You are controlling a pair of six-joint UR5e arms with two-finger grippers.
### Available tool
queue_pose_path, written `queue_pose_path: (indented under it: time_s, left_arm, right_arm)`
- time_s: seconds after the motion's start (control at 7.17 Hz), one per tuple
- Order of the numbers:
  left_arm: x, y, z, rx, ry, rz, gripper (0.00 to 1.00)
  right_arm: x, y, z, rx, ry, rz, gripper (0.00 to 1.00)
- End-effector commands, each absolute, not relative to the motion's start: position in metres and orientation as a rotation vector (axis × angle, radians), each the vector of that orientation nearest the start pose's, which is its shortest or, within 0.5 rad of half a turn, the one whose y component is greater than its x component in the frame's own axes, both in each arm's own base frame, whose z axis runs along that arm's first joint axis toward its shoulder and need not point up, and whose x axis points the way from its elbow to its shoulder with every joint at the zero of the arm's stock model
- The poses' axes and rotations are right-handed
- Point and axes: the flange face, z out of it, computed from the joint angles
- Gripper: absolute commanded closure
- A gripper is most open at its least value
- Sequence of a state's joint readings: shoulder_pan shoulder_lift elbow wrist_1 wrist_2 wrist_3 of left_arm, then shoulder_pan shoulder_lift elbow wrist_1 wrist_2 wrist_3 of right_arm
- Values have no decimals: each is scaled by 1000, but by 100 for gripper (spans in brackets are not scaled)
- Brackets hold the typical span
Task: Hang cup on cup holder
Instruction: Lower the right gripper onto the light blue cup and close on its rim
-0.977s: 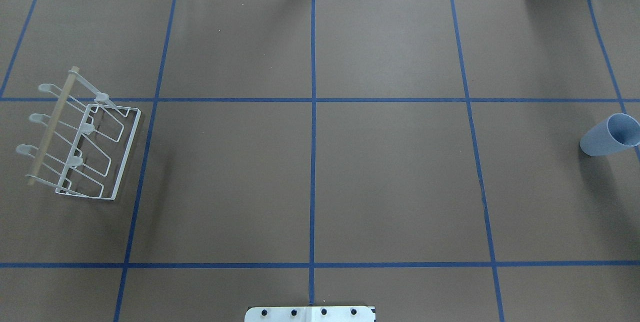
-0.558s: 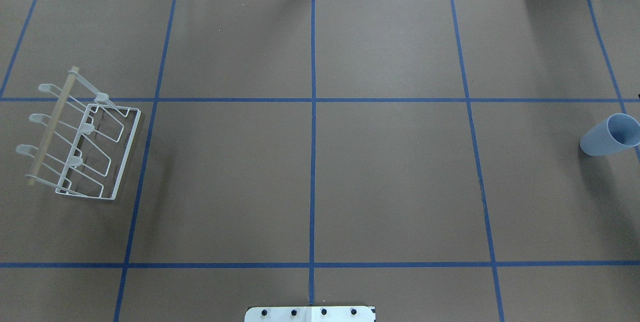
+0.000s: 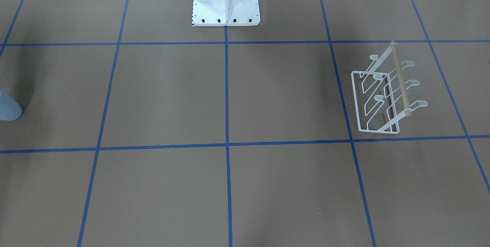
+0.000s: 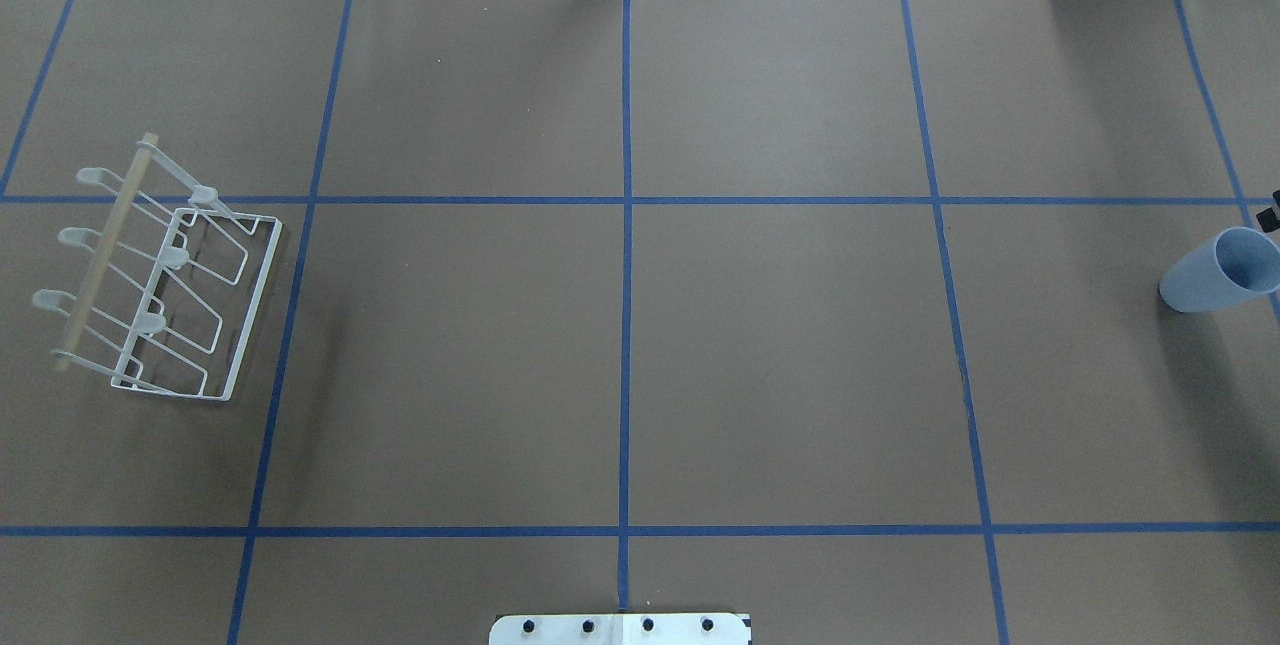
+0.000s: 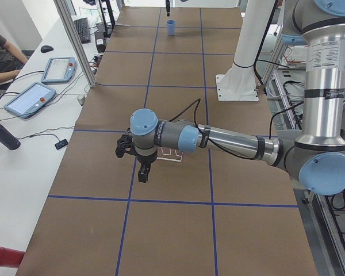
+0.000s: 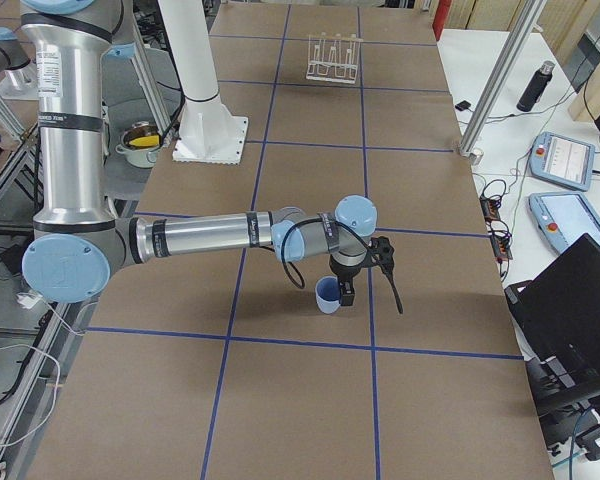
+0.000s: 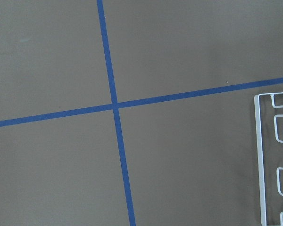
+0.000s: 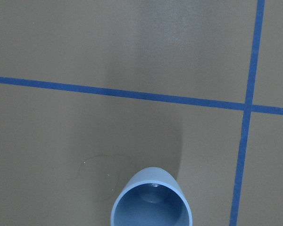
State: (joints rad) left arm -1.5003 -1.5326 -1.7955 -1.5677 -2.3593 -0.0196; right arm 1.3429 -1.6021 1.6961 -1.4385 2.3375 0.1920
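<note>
- The brown table (image 4: 780, 375) carried both things, well apart.
- The cup holder (image 4: 106, 251) stood at the robot's left end, the left gripper (image 5: 144, 171) hanging near it; its finger spread could not be told.
- The cup (image 4: 1215, 273) stood rim up at the right end, just beside the right gripper (image 6: 347, 290), its spread likewise unclear.

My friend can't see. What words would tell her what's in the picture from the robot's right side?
The robot's right arm stretches low over a brown table, its gripper close beside an upright pale blue cup. Far across the table stands a white wire cup holder with no cup on it.
</note>
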Motion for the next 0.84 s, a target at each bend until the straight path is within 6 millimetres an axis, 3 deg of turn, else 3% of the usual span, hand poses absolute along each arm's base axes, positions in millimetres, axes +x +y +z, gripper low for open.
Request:
queue_pose_path:
  time_s: [0.0, 0.28, 0.7]
  left_arm:
    - [-29, -483, 562, 144, 795, 123, 2]
    - [-30, -480, 557, 154, 795, 125, 2]
    - [-30, -479, 551, 164, 795, 129, 2]
  right_arm:
    - [-68, -487, 618, 12, -763, -146, 0]
    - [-70, -487, 635, -20, -758, -139, 1]
    - [-82, -495, 637, -34, -756, -153, 6]
